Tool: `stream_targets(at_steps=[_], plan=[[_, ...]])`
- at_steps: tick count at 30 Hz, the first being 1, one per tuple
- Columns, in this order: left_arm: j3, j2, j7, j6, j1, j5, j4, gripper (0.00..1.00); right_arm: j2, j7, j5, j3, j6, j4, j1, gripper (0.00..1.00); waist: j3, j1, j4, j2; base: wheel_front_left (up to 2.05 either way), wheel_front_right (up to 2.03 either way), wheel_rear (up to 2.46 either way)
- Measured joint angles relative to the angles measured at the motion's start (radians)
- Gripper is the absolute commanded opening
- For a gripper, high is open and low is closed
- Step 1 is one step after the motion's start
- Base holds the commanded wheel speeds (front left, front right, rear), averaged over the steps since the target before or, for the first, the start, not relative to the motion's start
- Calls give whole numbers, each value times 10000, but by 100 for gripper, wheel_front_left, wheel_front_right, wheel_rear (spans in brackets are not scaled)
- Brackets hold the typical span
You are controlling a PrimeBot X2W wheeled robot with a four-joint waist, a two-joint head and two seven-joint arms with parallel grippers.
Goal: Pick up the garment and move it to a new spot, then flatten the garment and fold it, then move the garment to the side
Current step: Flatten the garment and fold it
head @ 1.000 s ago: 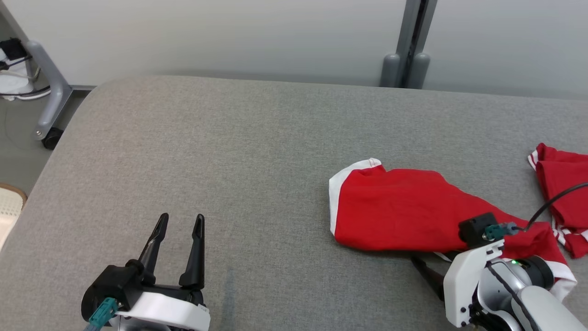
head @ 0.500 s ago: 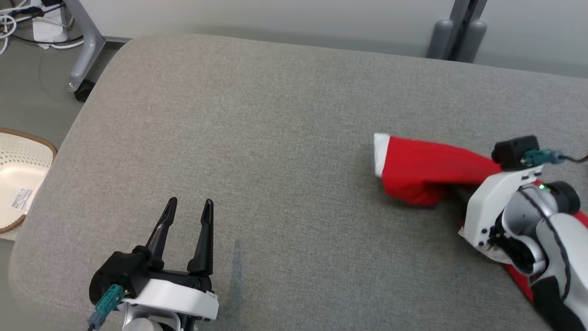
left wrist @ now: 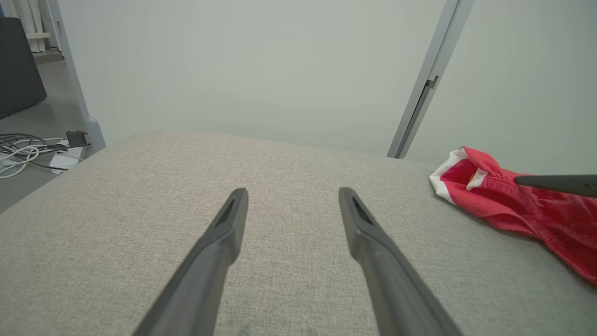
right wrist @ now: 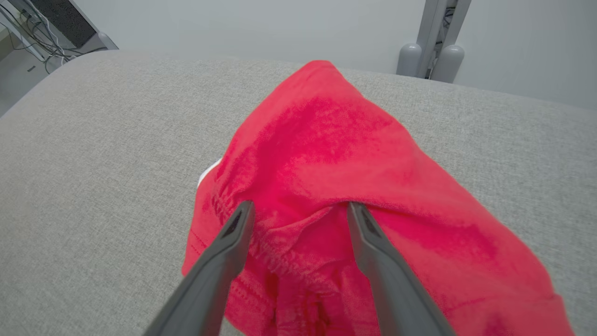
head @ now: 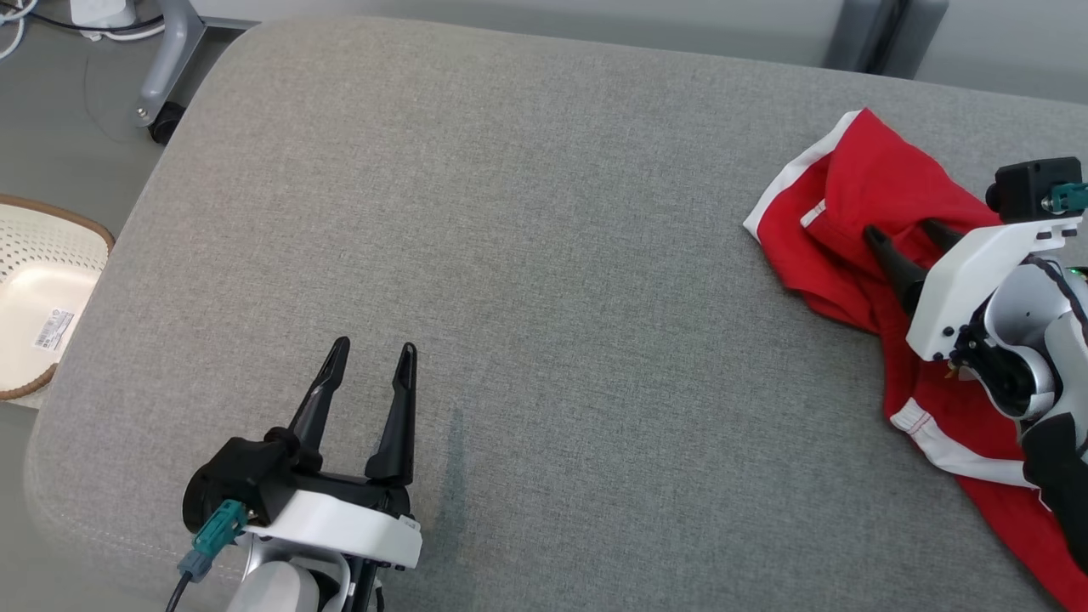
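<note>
Red garment (head: 858, 170) now lies bunched; right tool (head: 901, 228) is still open.

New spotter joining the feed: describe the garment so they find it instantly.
Start with the big grey padded table and follow it to the robot's right side, near the far edge. There a crumpled garment lies under the open right gripper. Its bright red cloth with white trim sets it apart from the grey upholstery and the dark gripper.
</note>
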Motion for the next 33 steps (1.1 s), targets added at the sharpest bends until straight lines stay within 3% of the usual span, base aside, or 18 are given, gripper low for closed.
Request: stream_targets(at_steps=[8,18,25,33], plan=[[82,2,0,8,35,69,155,100,31,-1126,353,765,0,249,121,100,-514,0,-275,0,0,0,0],[424,-2,0,-79,506,270,261,100,-211,-2243,742,1172,0,-826,1989,100,-1442,0,-1002,0,0,0,0],[585,4,0,-117,674,374,188,100,-171,-2219,667,1095,0,-1530,3396,100,-1736,0,-1541,1,0,0,0],[497,2,0,-127,670,355,167,100,201,-1664,56,863,0,-1593,3406,100,-1704,0,-1642,1,0,0,0]])
